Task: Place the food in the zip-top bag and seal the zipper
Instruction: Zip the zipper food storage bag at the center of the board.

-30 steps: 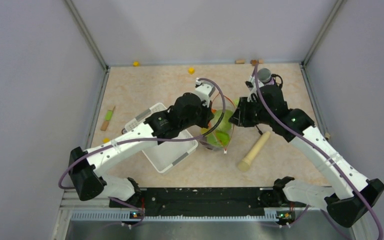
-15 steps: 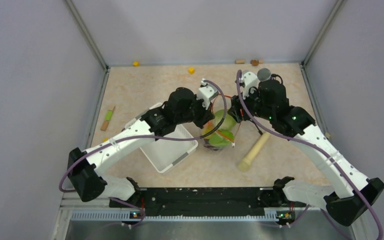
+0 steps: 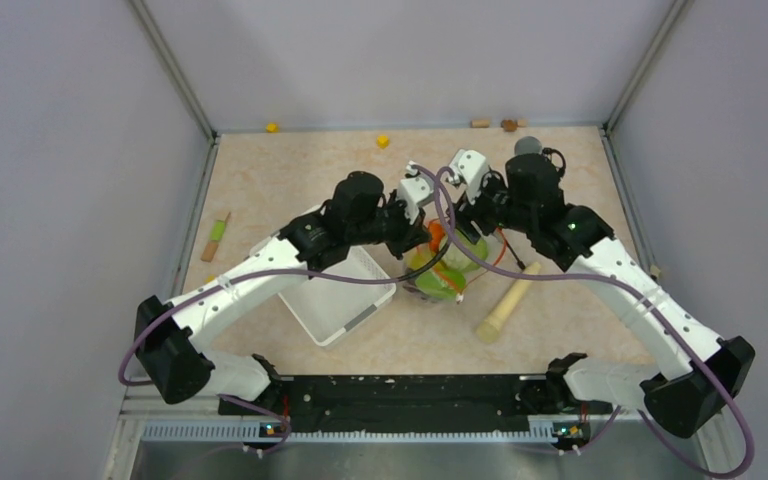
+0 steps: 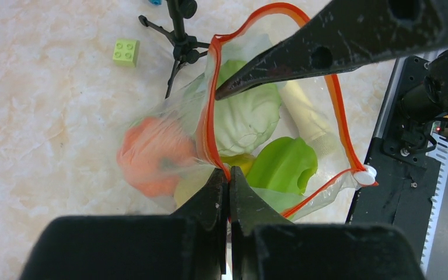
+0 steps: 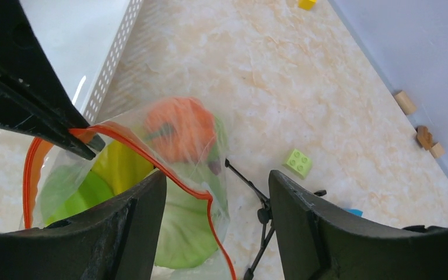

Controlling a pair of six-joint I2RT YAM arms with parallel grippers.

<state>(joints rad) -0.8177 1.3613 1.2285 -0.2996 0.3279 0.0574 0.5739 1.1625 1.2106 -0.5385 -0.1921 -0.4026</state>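
One hold: left gripper (image 4: 228, 175) pinches zipper (image 4: 339, 114); right gripper (image 5: 216, 181) gapes, seemingly empty; zip-top bag (image 4: 175, 108) may slump, spilling food (image 4: 286, 166).

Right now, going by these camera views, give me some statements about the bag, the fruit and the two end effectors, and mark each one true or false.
1. The left end effector is pinched shut on the zipper. True.
2. The right end effector is clamped tight. False: its fingers stand apart, with the bag's rim running between them.
3. The zip-top bag is sealed. False: its mouth gapes open.
4. An orange sits inside the bag. True.
5. The wooden rod is in the bag with the fruit. False: it lies on the table beside the bag.
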